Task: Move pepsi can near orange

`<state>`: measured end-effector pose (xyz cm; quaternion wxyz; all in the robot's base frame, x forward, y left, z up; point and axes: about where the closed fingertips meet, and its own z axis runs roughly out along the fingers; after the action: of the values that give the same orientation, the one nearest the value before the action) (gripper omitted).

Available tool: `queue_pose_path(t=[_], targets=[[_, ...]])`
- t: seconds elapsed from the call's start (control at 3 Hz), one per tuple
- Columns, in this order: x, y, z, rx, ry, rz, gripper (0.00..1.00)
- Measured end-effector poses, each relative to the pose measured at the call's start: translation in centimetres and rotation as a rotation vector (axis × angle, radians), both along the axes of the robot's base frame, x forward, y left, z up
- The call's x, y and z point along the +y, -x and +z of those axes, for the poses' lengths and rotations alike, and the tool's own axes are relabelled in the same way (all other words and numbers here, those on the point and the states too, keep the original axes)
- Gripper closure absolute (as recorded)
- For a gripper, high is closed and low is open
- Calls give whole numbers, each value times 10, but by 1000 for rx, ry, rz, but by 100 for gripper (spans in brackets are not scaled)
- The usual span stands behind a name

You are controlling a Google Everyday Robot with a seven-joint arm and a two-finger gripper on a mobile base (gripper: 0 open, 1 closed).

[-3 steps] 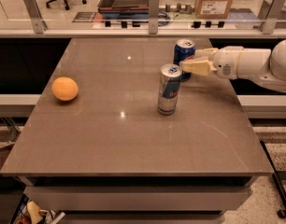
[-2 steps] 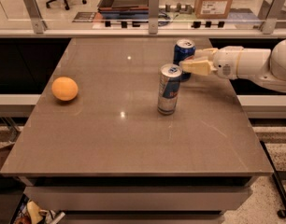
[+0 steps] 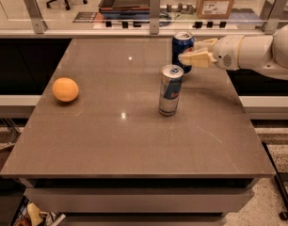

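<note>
The pepsi can (image 3: 181, 45), short and dark blue with a silver top, is at the table's far right. My gripper (image 3: 189, 52) reaches in from the right and is shut on it, with one cream finger (image 3: 196, 59) across its front. The can's base looks slightly off the table. The orange (image 3: 65, 89) lies on the left side of the table, far from the can.
A taller, slim silver-and-blue can (image 3: 171, 89) stands upright mid-table, just in front of the pepsi can. The brown table (image 3: 111, 145) ends close to the gripper on the right. A glass rail with posts (image 3: 155, 6) runs behind it.
The gripper and the pepsi can have risen a little and shifted slightly left together. The orange and the tall can have not moved.
</note>
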<state>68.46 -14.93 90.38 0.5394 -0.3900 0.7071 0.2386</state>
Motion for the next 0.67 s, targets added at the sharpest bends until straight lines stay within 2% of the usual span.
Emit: queue_pose_path(t=[0.67], targets=[[27,14,52,-63,44,36,100]])
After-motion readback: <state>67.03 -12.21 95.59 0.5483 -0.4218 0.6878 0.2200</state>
